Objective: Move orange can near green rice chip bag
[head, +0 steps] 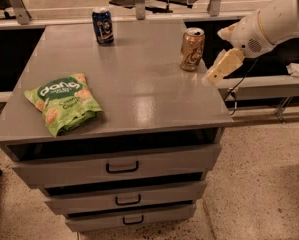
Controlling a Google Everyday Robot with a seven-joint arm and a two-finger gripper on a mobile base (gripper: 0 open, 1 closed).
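The orange can (192, 49) stands upright near the right back edge of the grey cabinet top (139, 89). The green rice chip bag (63, 103) lies flat at the front left of the top, far from the can. My gripper (217, 72) hangs on the white arm (269, 24) just right of the can, a little lower than the can's top, apart from it and holding nothing.
A dark blue can (103, 26) stands at the back of the top, left of centre. The cabinet has three drawers (123, 167) in front. A dark shelf and cables lie to the right behind the arm. Speckled floor lies below.
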